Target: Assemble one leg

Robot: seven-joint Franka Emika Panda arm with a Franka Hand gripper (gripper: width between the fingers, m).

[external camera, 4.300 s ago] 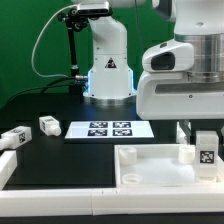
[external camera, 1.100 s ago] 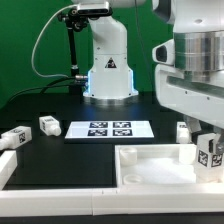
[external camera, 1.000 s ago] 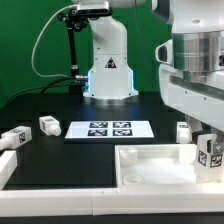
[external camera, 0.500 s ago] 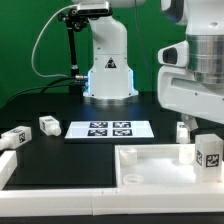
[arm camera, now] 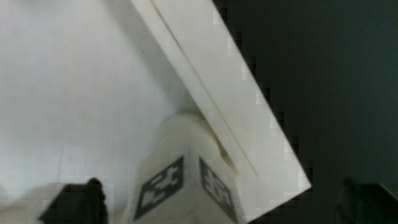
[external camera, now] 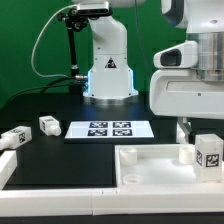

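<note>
A plain, deep green backdrop (external camera: 28,45) stands at the rear of the scene in the exterior view, partly hidden by the robot arms. In front of it stretches a matte black table (external camera: 70,165), its dark top lit evenly by soft, diffuse light that leaves a faint sheen and only gentle shadows. The marker board (external camera: 110,129) lies flat near the middle of the table, its long side running across the view.

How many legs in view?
4 legs: one at the exterior view's left edge, one beside the marker board, one behind the tray, one upright in it. Others possibly hidden.
</note>
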